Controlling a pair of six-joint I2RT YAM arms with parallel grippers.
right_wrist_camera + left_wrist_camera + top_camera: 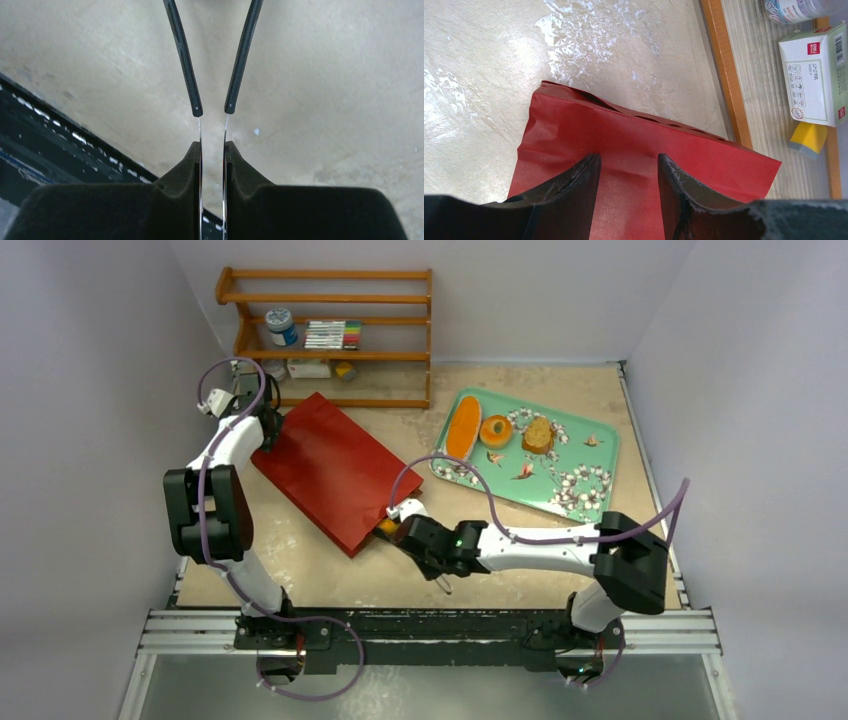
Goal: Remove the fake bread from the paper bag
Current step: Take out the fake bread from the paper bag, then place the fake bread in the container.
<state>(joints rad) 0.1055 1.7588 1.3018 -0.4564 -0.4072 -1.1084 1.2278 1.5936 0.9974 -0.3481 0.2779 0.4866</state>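
The red paper bag (330, 470) lies flat on the table, its mouth toward the near right. My left gripper (266, 430) is at its far closed end. In the left wrist view the fingers (579, 185) stand apart with their tips on the red paper (634, 135). My right gripper (441, 578) is just right of the bag's mouth and points at the near edge. It is shut on thin metal tongs (212, 107) whose black tips are apart, holding a bread piece. This small orange-brown bread piece (388, 527) shows at the bag's mouth. A long loaf (461, 427), a round bun (495, 430) and a slice (538, 435) lie on the tray.
A flower-patterned green tray (585, 480) sits at the back right. A wooden shelf (330, 300) stands at the back with a jar, boxes and markers; its rail (724, 75), a white box (814, 80) and a yellow item (808, 138) show in the left wrist view. A black rail (50, 130) runs along the near edge.
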